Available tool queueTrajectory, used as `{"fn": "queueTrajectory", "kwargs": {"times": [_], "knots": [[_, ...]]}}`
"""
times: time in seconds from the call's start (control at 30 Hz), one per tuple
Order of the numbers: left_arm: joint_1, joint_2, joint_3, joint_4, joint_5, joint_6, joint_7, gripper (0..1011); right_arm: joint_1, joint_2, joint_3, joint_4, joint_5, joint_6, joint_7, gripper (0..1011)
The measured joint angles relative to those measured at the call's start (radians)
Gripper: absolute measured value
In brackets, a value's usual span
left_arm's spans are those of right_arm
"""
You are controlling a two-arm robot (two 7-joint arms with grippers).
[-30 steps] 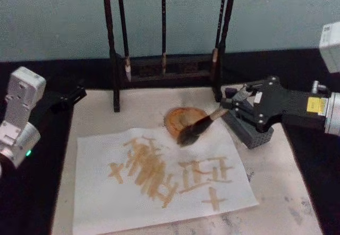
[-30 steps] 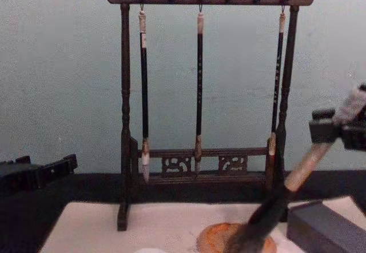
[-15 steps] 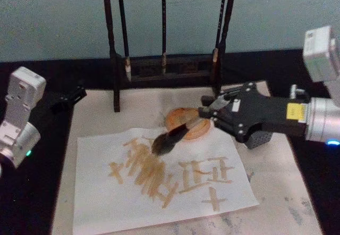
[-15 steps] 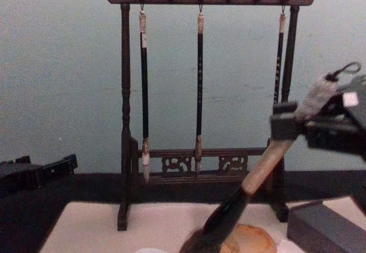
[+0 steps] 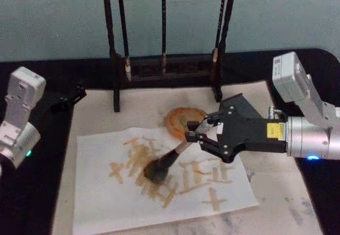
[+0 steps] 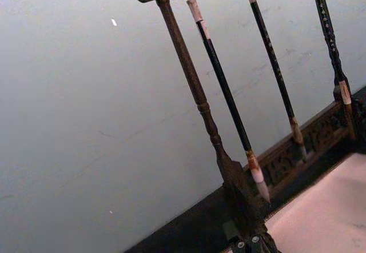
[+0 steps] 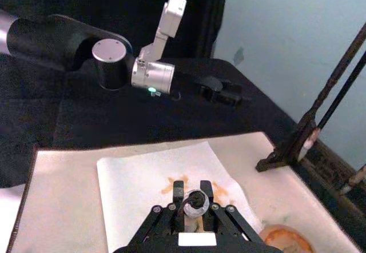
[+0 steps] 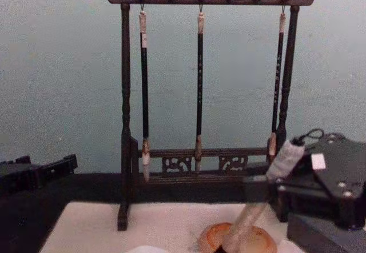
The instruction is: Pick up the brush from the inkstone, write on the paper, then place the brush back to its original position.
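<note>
My right gripper (image 5: pixel 195 130) is shut on the pale handle of the brush (image 5: pixel 164 163), which slants down to the left. Its dark bristle head rests on the paper (image 5: pixel 106 198), over the tan strokes written there. Just behind the gripper sits the round orange-brown inkstone (image 5: pixel 178 119), with nothing in it. From the chest, the brush handle (image 8: pixel 251 216) rises in front of the inkstone (image 8: pixel 210 237), with my right gripper (image 8: pixel 269 187) on it. The right wrist view looks down the brush top (image 7: pixel 196 203) onto the paper (image 7: pixel 137 179). My left gripper (image 5: pixel 71 94) is parked off the mat at far left.
A dark wooden brush rack (image 5: pixel 164 68) stands at the back of the mat with three slim brushes (image 8: pixel 199 87) hanging from it. A beige felt mat (image 5: pixel 276 192) lies under the paper. Black cloth surrounds the mat.
My right gripper has carried the brush from over the inkstone leftward and forward, and lowered it. The bristle head now touches the written paper. The left arm stayed still.
</note>
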Motion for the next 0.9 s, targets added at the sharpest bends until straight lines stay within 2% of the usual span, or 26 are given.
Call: {"fn": "queueTrajectory", "kwargs": {"times": [0.43,0.9], "knots": [[0.000,0.000,0.000,0.000,0.000,0.000,0.000,1002,-0.017,0.007,0.003,0.054,0.017,-0.016,-0.005,166],[0.000,0.000,0.000,0.000,0.000,0.000,0.000,1002,-0.069,0.063,0.069,0.038,0.036,-0.030,-0.037,166]]}}
